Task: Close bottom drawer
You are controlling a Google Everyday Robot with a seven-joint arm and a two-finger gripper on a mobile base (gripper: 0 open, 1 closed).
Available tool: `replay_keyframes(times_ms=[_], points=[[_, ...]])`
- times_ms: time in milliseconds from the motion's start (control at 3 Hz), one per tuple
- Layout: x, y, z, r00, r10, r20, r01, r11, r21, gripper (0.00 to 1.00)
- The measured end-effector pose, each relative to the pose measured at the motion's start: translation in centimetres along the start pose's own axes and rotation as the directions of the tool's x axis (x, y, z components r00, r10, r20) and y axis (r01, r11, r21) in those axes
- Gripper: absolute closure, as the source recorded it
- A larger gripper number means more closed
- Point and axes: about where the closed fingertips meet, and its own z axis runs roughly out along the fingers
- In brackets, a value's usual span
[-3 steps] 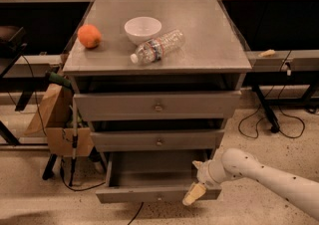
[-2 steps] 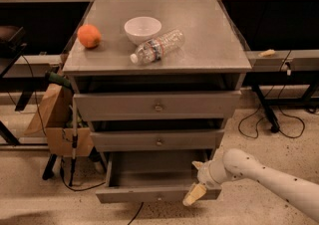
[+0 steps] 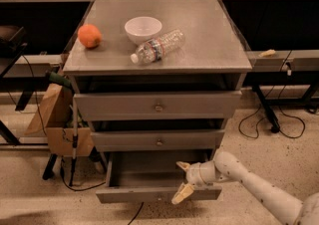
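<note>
The bottom drawer [image 3: 149, 195] of the grey metal cabinet stands pulled out, and its dark inside shows behind the slim front panel. My gripper [image 3: 181, 181] reaches in from the right on a white arm, at the right part of that drawer. It is open: one pale finger points up over the drawer's inside, and the other finger [image 3: 182, 193] lies across the top edge of the front panel. Nothing sits between them.
The middle drawer [image 3: 158, 141] and top drawer [image 3: 157, 105] above are slightly out. On the cabinet top lie an orange [image 3: 89, 35], a white bowl [image 3: 143, 29] and a plastic bottle [image 3: 158, 46]. A cardboard box [image 3: 60, 119] and cables crowd the left; more cables lie on the floor at right.
My gripper has edged a little to the left along the bottom drawer's front. The drawer stands out as far as before.
</note>
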Motion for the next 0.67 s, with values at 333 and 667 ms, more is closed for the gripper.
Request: replay_keyframes(times_ms=[333, 667], points=[[1.73, -1.64, 5.36, 0.995, -0.077, 0.060, 0.078, 0.9967, -0.022, 0.00], [1.73, -1.64, 5.36, 0.995, -0.077, 0.060, 0.078, 0.9967, -0.022, 0.00]])
